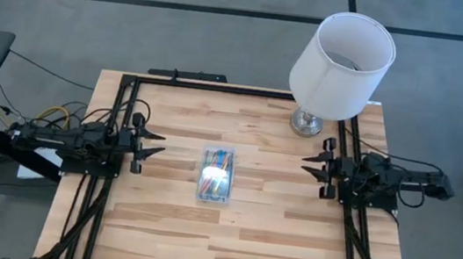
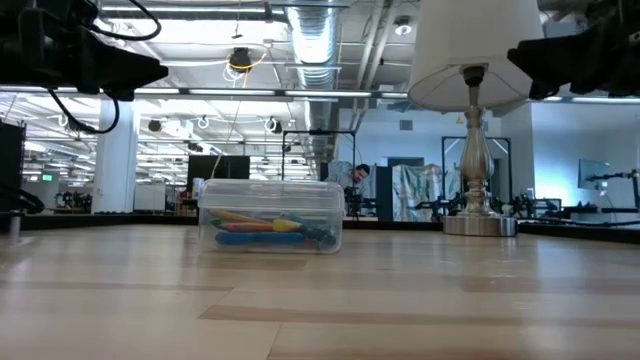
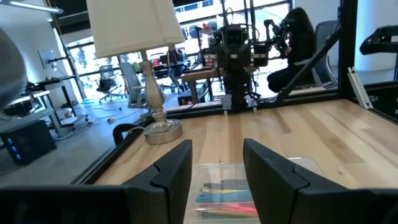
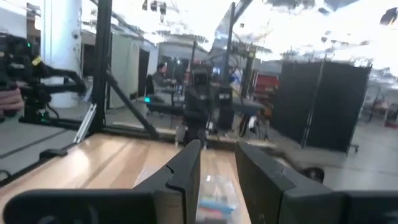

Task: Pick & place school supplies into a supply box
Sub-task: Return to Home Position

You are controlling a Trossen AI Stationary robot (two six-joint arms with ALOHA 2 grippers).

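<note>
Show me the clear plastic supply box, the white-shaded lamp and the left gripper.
clear plastic supply box (image 1: pixel 216 176): high view, middle of its top.
white-shaded lamp (image 1: pixel 328 81): high view, outer side of the shade.
left gripper (image 1: pixel 162 144): high view, midway between its open fingertips.

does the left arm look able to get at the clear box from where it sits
Probably yes. The left gripper is open and faces the box, with only bare table between them; the lamp stands well off on the right side.

Inside the supply box (image 1: pixel 213 197), individual school supplies (image 1: pixel 219 157) blur together.
</note>
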